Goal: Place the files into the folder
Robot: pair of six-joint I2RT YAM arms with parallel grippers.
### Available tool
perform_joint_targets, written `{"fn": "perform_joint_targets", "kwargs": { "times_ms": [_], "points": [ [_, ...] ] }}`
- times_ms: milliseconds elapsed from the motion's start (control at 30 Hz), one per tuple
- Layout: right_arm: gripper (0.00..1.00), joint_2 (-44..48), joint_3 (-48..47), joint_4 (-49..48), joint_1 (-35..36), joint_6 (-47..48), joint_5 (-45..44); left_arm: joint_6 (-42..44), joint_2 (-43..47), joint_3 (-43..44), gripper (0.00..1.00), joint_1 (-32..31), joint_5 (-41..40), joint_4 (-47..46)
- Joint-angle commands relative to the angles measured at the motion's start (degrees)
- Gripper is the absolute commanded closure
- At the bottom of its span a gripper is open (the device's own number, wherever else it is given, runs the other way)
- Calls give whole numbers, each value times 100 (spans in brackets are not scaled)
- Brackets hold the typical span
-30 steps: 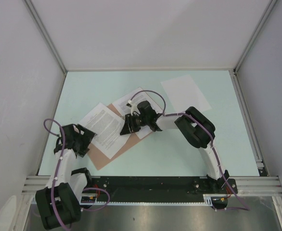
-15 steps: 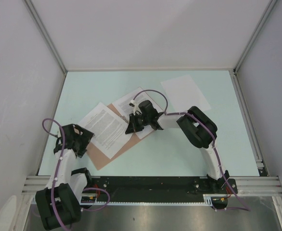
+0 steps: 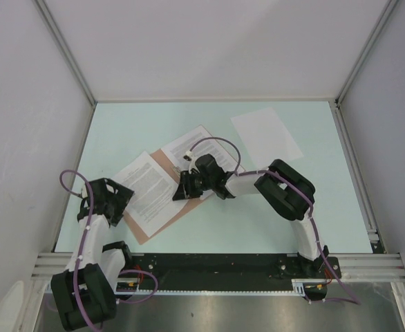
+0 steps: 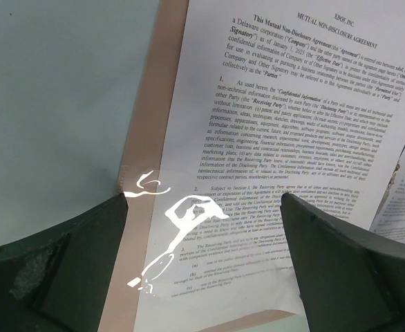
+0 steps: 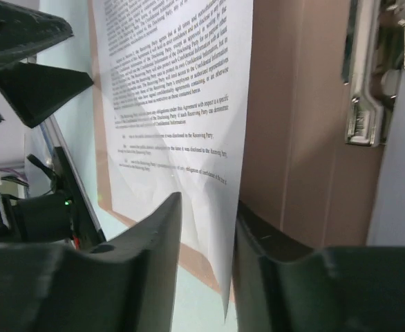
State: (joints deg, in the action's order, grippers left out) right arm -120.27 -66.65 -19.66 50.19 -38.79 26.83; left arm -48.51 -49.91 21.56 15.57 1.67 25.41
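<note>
**Right gripper at the sheet's edge, on top of the folder**

The right gripper [image 5: 206,228] had its jaws narrowed around the near edge of a printed sheet [image 5: 182,90]. Whether it truly pinched the paper, I could not tell. That sheet lay on the salmon-brown folder [image 5: 306,173], so the step in hand looked like straightening 1 file.

The left gripper [image 4: 206,200] hung fully spread over the sheet's other side, holding nothing.

The next move called for a gentle slide into line with the folder that wouldn't crease the paper. The folder also had to stay put.

A 2nd printed sheet [image 3: 195,146] overlapped the folder's far corner, and a blank sheet [image 3: 265,135] sat well apart at the far right. Bare counter [image 3: 258,214] lay to the right, while the folder's left edge was near the side wall.
</note>
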Motion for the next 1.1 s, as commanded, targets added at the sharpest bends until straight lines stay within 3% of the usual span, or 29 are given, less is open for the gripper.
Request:
{"fn": "perform_joint_targets", "kwargs": {
  "times_ms": [0,167,367,533,767,1067],
  "points": [
    [53,276,47,-187,-352,310,208,0,60,76,0,51,-141,140],
    [51,162,38,-345,-405,451,551,-18,-36,15,0,51,-123,87],
    [60,3,30,-513,-326,363,561,-44,-63,-100,0,42,-35,-10],
    [61,-23,30,-390,-256,468,428,-79,-10,-126,0,42,-18,-36],
    [81,3,38,94,-1,469,77,-88,-45,-170,0,51,35,-71],
    [87,-32,74,-160,96,161,112,-18,130,-74,0,51,-18,69]
  ]
}}
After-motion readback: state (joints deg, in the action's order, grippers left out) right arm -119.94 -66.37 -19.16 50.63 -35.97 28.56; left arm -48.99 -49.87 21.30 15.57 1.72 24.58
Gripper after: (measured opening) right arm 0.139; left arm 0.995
